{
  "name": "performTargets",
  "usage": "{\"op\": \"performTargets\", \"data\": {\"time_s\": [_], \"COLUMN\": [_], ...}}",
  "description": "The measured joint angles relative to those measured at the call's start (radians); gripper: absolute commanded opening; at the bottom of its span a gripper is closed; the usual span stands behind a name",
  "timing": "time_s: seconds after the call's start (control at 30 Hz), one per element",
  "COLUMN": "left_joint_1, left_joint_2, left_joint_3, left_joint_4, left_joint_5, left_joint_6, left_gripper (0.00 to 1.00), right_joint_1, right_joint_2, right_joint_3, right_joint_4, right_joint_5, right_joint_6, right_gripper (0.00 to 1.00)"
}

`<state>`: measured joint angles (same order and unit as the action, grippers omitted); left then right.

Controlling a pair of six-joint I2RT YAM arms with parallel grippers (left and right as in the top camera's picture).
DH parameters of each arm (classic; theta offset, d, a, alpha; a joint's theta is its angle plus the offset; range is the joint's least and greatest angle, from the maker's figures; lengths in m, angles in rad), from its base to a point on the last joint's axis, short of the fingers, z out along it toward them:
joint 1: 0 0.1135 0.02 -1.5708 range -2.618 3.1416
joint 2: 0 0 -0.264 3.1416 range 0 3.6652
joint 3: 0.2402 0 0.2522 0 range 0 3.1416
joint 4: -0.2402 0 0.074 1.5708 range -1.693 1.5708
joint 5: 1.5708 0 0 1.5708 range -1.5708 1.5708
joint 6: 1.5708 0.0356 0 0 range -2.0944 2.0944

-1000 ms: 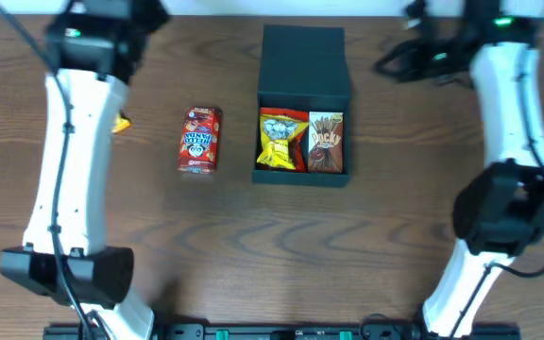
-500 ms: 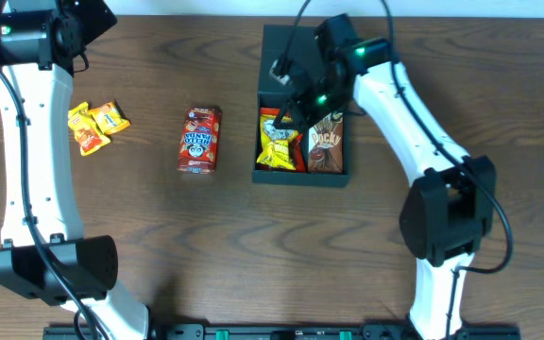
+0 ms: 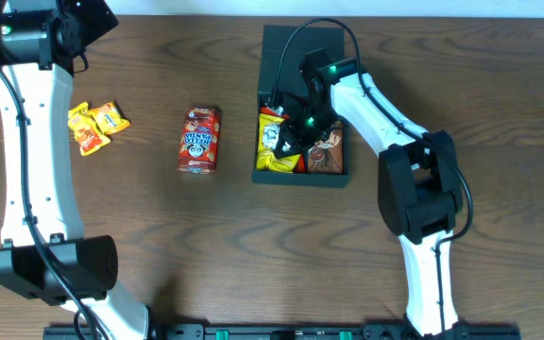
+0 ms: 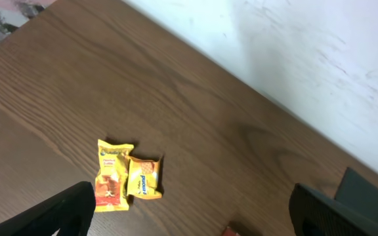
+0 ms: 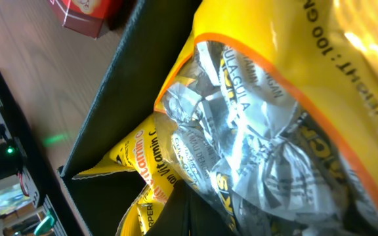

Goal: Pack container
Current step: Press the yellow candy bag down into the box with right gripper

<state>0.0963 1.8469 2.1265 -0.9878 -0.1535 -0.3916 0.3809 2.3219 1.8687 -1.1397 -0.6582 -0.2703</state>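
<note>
The container holds a yellow candy bag and a brown snack box. The right gripper sits inside, against the bag; can't tell its grip.

Overhead looks straight down; left wrist slants at the same yellow packets; right wrist crowds the container.

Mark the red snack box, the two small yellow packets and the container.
red snack box (image 3: 199, 140), overhead view, middle of its top face.
small yellow packets (image 4: 143, 178), left wrist view, on the right-hand packet.
container (image 3: 300, 178), overhead view, near wall.
</note>
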Motion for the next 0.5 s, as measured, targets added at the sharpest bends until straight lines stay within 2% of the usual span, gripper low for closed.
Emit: {"op": "performTargets", "data": {"time_s": [0.23, 0.5], "left_joint_1": [0.0, 0.0], "left_joint_2": [0.0, 0.002], "left_joint_3": [0.0, -0.003], "left_joint_4": [0.0, 0.0], "left_joint_5": [0.018, 0.02], "left_joint_6": [0.0, 0.008], "left_gripper": [0.95, 0.95], "right_joint_1": [-0.005, -0.029], "right_joint_2": [0.019, 0.022], "right_joint_3": [0.062, 0.32], "right_joint_4": [-0.063, -0.133], "right_joint_5": [0.013, 0.049], "right_joint_6": [0.0, -0.035], "right_gripper": [0.01, 0.01]}}
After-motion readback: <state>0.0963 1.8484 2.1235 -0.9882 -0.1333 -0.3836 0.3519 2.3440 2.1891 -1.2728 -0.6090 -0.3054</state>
